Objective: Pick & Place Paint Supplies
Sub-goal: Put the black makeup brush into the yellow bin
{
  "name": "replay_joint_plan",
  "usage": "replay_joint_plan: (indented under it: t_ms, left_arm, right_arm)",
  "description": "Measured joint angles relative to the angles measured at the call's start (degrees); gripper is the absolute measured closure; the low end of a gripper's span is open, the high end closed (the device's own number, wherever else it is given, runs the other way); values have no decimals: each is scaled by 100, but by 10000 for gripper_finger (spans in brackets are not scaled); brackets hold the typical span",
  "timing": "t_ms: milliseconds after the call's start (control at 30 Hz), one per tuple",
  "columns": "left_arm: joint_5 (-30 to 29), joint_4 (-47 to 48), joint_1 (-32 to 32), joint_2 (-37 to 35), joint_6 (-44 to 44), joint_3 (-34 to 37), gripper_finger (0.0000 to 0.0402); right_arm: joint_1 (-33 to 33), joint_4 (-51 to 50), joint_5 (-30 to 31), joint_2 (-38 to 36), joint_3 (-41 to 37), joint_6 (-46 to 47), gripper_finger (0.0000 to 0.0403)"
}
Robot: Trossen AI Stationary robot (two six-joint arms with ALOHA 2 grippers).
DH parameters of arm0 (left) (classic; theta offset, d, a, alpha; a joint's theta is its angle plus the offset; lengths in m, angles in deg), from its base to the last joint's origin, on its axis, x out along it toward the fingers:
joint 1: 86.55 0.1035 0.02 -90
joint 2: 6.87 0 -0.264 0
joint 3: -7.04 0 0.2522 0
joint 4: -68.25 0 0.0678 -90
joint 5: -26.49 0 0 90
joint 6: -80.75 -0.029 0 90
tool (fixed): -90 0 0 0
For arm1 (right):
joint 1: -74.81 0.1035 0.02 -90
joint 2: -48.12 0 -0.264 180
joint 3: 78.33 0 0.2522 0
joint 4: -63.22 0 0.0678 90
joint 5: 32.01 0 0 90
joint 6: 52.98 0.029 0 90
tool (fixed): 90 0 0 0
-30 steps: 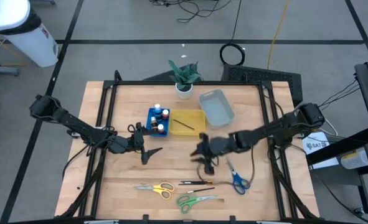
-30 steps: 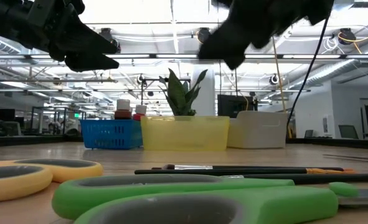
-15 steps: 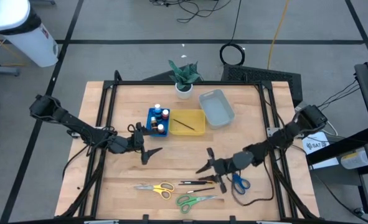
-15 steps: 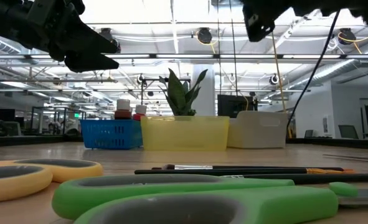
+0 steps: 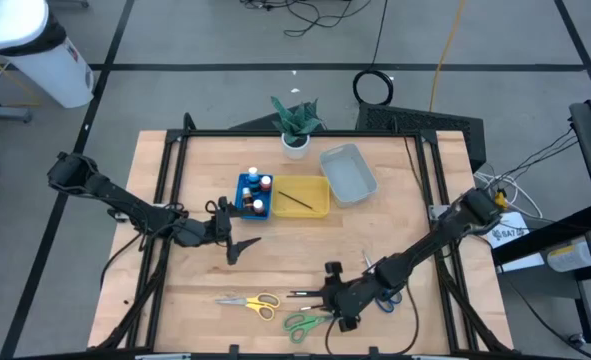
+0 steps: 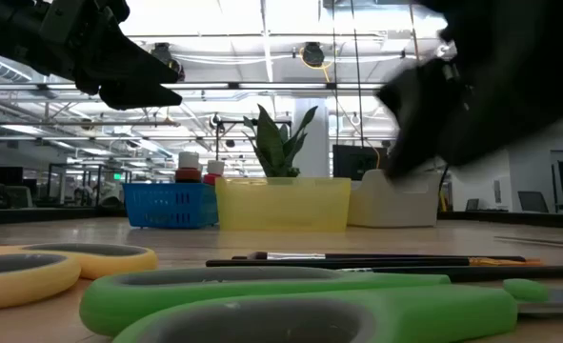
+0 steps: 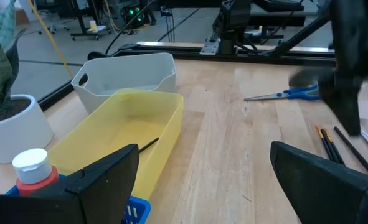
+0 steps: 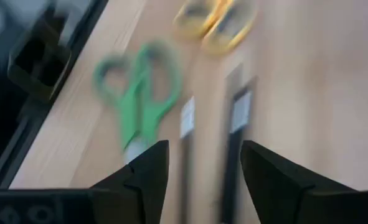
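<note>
Several paint bottles (image 5: 255, 192) stand in the blue tray (image 5: 243, 207). One thin brush (image 5: 293, 199) lies in the yellow tray (image 5: 318, 208). More dark brushes (image 5: 307, 293) lie flat on the table near its front, between the yellow scissors (image 5: 251, 301), the green scissors (image 5: 310, 322) and the blue scissors (image 5: 383, 297), which my right arm partly covers. My right gripper (image 5: 335, 296) is open just above the brushes (image 8: 236, 124), fingers pointing down at them. My left gripper (image 5: 237, 246) is open and empty, in front of the blue tray.
A light grey tray (image 5: 347, 172) stands right of the yellow tray, and a potted plant (image 5: 295, 125) stands at the far edge. A black frame (image 5: 171, 200) runs along the table's sides. Bare wood lies between the trays and the scissors.
My right gripper has swung from the table's middle toward the near edge and come down over the loose brushes, still open. The brushes and scissors lie where they were.
</note>
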Motion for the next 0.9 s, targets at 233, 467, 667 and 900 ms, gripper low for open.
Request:
replay_joint_plan:
  t_ms: [233,467,667,900]
  left_arm:
    - [38,-8,0,0,10,0,25]
    - [50,-7,0,-1,407,0,25]
    - [50,-4,0,0,500,0,25]
    - [50,-13,2,-2,472,0,25]
  right_arm:
    - [-59,219,-324,651,13,11,241]
    - [-143,222,-8,685,18,-441,253]
    - [-169,209,250,687,16,-580,262]
    - [-187,-115,255,683,18,-268,285]
